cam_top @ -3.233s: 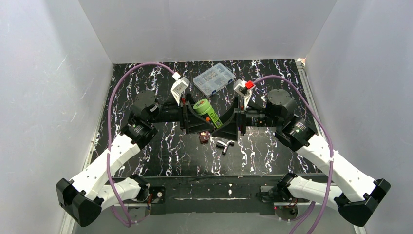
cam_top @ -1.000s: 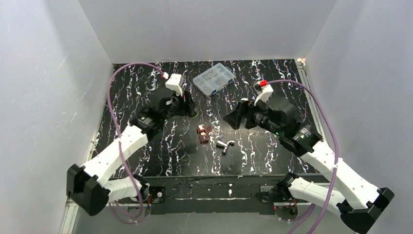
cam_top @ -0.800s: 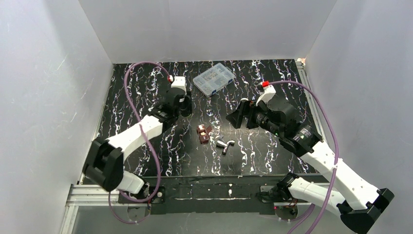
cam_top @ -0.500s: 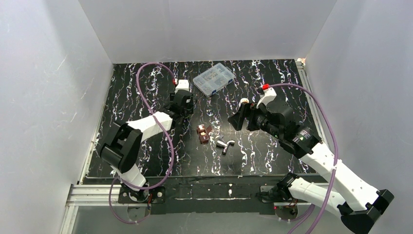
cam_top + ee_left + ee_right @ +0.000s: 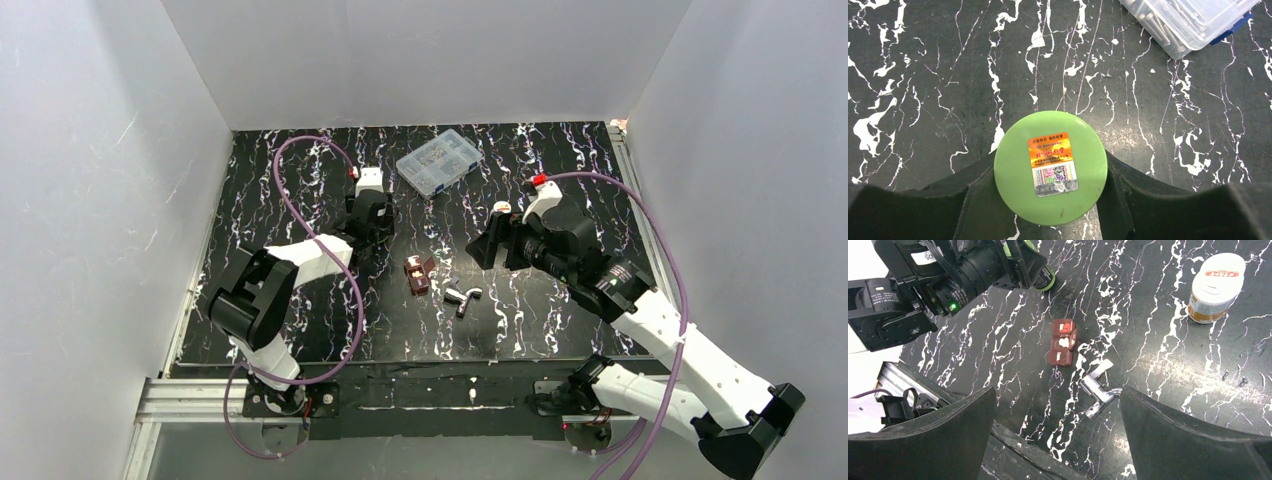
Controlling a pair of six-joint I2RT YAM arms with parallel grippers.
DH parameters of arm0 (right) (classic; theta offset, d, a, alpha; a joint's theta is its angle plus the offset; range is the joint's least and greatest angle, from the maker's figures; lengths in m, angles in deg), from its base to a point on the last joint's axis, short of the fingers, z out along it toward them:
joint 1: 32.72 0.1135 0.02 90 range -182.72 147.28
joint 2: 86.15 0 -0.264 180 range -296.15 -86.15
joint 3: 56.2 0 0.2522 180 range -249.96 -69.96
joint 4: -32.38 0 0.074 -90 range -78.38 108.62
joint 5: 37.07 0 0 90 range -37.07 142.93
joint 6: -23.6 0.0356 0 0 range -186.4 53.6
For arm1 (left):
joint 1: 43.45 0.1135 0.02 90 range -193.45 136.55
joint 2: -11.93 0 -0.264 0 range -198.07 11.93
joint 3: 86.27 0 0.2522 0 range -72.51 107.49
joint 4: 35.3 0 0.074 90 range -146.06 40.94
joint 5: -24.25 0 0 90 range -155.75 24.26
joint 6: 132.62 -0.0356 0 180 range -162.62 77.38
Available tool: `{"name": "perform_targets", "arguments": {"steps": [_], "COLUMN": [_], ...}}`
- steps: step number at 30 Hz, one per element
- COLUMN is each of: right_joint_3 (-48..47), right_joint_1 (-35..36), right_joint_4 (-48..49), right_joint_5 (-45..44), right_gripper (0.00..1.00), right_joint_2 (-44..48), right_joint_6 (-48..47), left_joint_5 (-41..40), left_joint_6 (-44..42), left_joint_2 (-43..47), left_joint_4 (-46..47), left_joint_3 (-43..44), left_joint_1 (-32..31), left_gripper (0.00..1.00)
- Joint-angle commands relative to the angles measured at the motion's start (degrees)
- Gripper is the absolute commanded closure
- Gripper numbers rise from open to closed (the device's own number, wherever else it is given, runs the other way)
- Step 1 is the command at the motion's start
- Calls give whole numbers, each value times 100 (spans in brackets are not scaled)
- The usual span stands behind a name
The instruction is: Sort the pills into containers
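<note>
My left gripper (image 5: 370, 232) is shut on the dark bottle with the bright green cap (image 5: 1050, 167). A finger (image 5: 973, 195) presses on each side of the cap. The cap faces the left wrist camera and hides the body. In the right wrist view the bottle (image 5: 1044, 276) sits low over the table's back left. The amber bottle with a white cap (image 5: 500, 208) (image 5: 1216, 286) stands upright right of centre. My right gripper (image 5: 488, 243) (image 5: 1058, 440) hangs open and empty above the table beside it. A small red-brown pill box (image 5: 417, 273) (image 5: 1062, 342) holds white and red pills.
A chrome pipe fitting (image 5: 462, 297) (image 5: 1099, 389) lies just right of the pill box. A clear plastic organiser box (image 5: 438, 160) (image 5: 1193, 22) sits at the back centre. White walls close in the black marbled table (image 5: 300, 320).
Seconds ago both grippers held the green-capped bottle tilted at centre. The left gripper has since carried it left. Over the last second the left arm folded inward; the right gripper stayed open.
</note>
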Motion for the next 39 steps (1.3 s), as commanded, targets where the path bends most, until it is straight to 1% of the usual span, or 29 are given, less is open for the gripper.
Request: {"name": "perform_targets", "arguments": {"steps": [1,6,7,9,10,15,20,24,28,31,33,36,39], "right_joint_3": [9,29,34,50,63,70,31,-61,-104,-197,-326,-497,-610], "right_joint_1": [-19,-23,-21,-21,-21,-21,-23,-24,-31,-44,-52,-63,-65], "right_joint_4": [261,265,261,269,276,272,214,70,20,-82,-237,-408,-437], "right_joint_5": [74,110,118,138,155,169,160,50,-17,-124,-182,-105,0], "right_gripper": [2,2,2,2,2,2,2,2,2,2,2,8,16], "right_joint_2": [-30,-33,-40,-35,-35,-42,-93,-208,-342,-526,-734,-1136,-1508], "right_joint_6": [-33,-31,-28,-28,-29,-19,8,60,132,217,259,295,346], "left_joint_5": [-20,-7,-28,-18,4,37,418,686,628,468,360,370,515], "left_joint_6": [12,57,96,97,85,117,105,238,343,459,601,810,1149], "left_joint_2": [153,234,264,313,330,517,897,1388,2010,2523,2820,3350,3922], "left_joint_4": [419,344,343,313,308,190,-193,-717,-1274,-1892,-2634,-3407,-3714], "left_joint_3": [-143,-224,-259,-284,-290,-303,-110,11,17,122,307,292,-71], "left_joint_1": [27,27,27,27,27,27,27,27,28,27,26,25,27], "left_gripper": [69,45,36,4,2,2,2,2,2,2,2,2,2]}}
